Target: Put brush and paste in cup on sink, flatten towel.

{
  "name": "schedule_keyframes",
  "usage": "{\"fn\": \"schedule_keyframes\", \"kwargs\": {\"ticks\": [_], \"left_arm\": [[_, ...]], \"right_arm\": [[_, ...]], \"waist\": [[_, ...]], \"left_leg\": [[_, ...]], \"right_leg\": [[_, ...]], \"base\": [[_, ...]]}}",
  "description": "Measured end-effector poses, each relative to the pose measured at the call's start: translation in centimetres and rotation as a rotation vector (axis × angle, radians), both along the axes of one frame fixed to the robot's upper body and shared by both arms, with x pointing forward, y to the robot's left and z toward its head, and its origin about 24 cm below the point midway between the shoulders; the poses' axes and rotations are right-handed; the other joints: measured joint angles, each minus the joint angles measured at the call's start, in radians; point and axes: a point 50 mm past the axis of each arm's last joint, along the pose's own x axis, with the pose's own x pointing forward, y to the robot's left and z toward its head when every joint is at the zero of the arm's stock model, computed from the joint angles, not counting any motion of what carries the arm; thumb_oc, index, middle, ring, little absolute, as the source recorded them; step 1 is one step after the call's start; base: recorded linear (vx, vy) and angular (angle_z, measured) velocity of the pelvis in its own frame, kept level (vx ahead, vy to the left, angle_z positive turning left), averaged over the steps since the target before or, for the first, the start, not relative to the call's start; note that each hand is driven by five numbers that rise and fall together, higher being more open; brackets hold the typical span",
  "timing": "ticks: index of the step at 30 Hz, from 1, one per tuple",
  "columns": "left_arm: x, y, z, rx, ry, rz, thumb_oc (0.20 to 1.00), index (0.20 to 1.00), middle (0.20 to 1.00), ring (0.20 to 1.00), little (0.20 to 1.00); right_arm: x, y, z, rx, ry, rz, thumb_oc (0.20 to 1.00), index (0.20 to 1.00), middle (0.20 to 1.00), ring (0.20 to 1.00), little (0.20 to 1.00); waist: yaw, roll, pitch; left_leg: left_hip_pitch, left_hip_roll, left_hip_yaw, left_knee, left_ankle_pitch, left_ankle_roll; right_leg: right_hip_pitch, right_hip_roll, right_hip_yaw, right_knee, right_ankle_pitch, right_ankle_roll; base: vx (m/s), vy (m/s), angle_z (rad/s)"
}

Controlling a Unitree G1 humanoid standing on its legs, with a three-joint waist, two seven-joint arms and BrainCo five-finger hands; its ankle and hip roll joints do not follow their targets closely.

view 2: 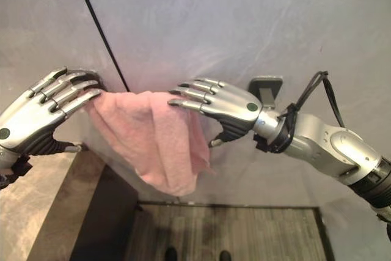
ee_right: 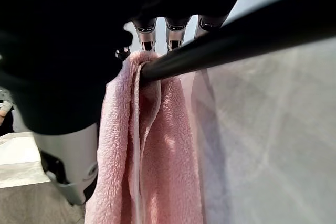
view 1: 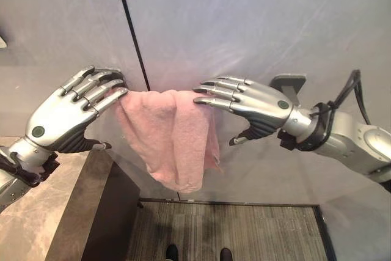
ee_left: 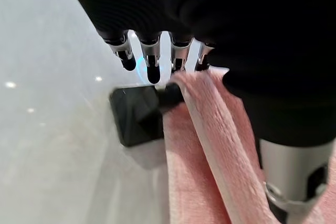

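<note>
at the near left, a stone-patterned worktop [view 1: 30, 224] with a dark front edge runs toward a pale grey wall [view 1: 244, 22], with a strip of dark striped floor [view 1: 232, 230] below to its right. above the worktop's far end, a pink towel [view 1: 171, 136] hangs bunched over a dark rail [ee_right: 236, 40] fixed to the wall, its folds gathered near the rail's left end and drooping to a point. the left hand [view 1: 67, 111] reaches up from the lower left, fingers straight and slightly spread, their tips resting on the towel's left upper edge beside the rail's black left bracket [ee_left: 137, 115]. the right hand [view 1: 253, 105] comes in from the right, fingers extended flat, tips touching the towel's right upper edge, thumb hanging free below. a second bracket [view 1: 288, 84] sits on the wall just behind the right wrist. a thin black seam [view 1: 131, 29] runs up the wall above the towel.
</note>
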Motion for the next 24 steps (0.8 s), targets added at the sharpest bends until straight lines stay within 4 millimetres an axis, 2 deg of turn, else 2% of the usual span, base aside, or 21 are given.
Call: {"fn": "schedule_keyframes", "kwargs": {"ticks": [4, 6, 11, 18, 24], "left_arm": [[0.4, -0.7, 0.5, 0.052, 0.015, -0.04, 1.0, 1.0, 1.0, 1.0, 1.0], [1.0, -1.5, 1.3, 0.106, 0.013, -0.069, 1.0, 1.0, 1.0, 1.0, 1.0], [1.7, -2.9, 1.9, 0.158, 0.034, -0.134, 1.0, 1.0, 1.0, 1.0, 1.0], [2.1, -3.5, 2.5, 0.221, 0.058, -0.138, 1.0, 1.0, 1.0, 1.0, 1.0], [2.2, -3.1, 2.1, 0.222, 0.133, -0.106, 1.0, 1.0, 1.0, 1.0, 1.0]], "right_arm": [[0.0, 0.5, 0.4, -0.055, -0.007, 0.021, 1.0, 1.0, 1.0, 1.0, 1.0], [0.3, 1.4, 1.5, -0.12, -0.034, 0.037, 1.0, 1.0, 1.0, 1.0, 1.0], [0.4, 2.1, 2.3, -0.194, -0.06, 0.048, 1.0, 1.0, 1.0, 1.0, 1.0], [0.7, 1.4, 1.9, -0.214, -0.057, 0.02, 1.0, 1.0, 1.0, 1.0, 1.0], [0.9, -0.3, 1.1, -0.234, -0.052, -0.025, 1.0, 1.0, 1.0, 1.0, 1.0]], "waist": [[0.001, -0.004, 0.003], [-0.004, -0.006, 0.003], [-0.004, -0.013, -0.001], [-0.005, -0.017, -0.006], [-0.02, -0.014, -0.017]], "left_leg": [[-0.014, 0.001, 0.001, 0.0, 0.002, -0.002], [-0.021, 0.002, 0.0, 0.0, 0.004, -0.004], [-0.023, 0.001, -0.002, 0.0, 0.005, -0.004], [-0.012, -0.002, -0.001, 0.0, 0.005, -0.004], [0.003, -0.004, 0.001, 0.0, 0.005, -0.004]], "right_leg": [[-0.015, 0.0, -0.001, 0.0, 0.002, 0.001], [-0.022, 0.001, 0.0, 0.0, 0.003, 0.002], [-0.021, 0.001, -0.004, 0.0, 0.004, 0.001], [-0.013, -0.002, -0.003, 0.0, 0.003, 0.002], [0.003, -0.004, -0.002, 0.0, 0.004, 0.003]], "base": [[0.0, -0.002, -0.01], [0.03, -0.008, -0.02], [0.04, -0.013, 0.03], [0.04, -0.001, 0.0], [0.0, 0.0, 0.0]]}}
